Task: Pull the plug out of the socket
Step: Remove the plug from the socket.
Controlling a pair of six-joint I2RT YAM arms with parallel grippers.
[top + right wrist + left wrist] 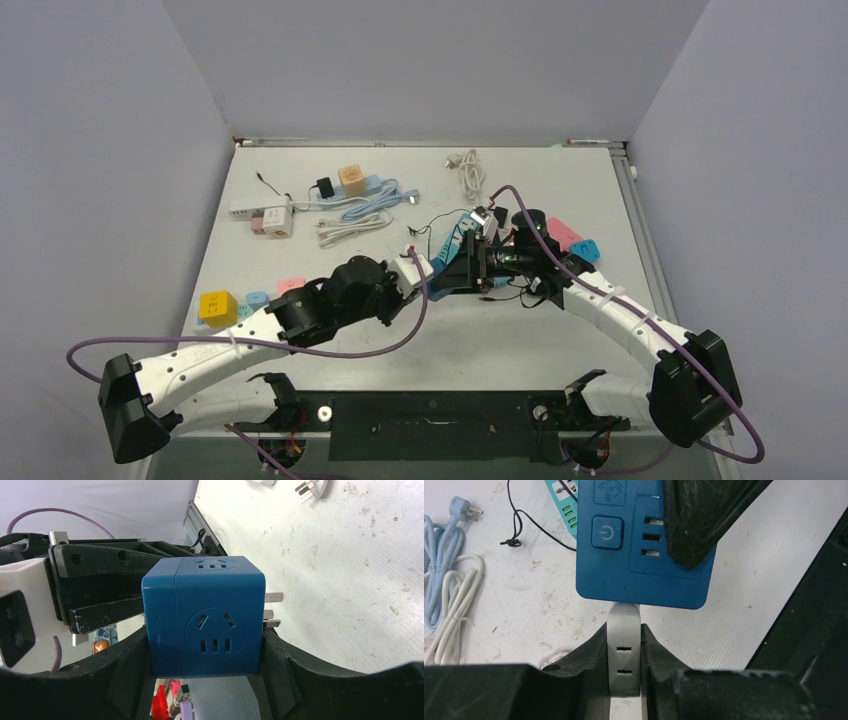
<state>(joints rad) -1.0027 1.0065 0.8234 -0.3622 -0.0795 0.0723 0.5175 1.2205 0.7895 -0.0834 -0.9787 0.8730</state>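
At mid-table, just left of centre in the top view, the left gripper (pixel 624 631) is clamped on the white plug (pixel 623 660). The plug's tip touches the lower edge of the blue socket (pixel 639 570), but how deep it sits is hidden. To the right, the right gripper (pixel 205 652) pinches the socket's smooth sides. A skewed pull could jam the plug, slide it out through the fingers (pixel 591 650), or twist the socket loose.

On the white table (pixel 400 345), 1 yellow cube socket (pixel 217 307) sits near the left edge. Toward the back, an orange cube (pixel 351 179) sits on a light blue power strip (pixel 385 187), and a coiled white cable (pixel 470 172) lies well apart to its right. A thin black wire (pixel 519 525) trails beside a teal strip (pixel 558 492).
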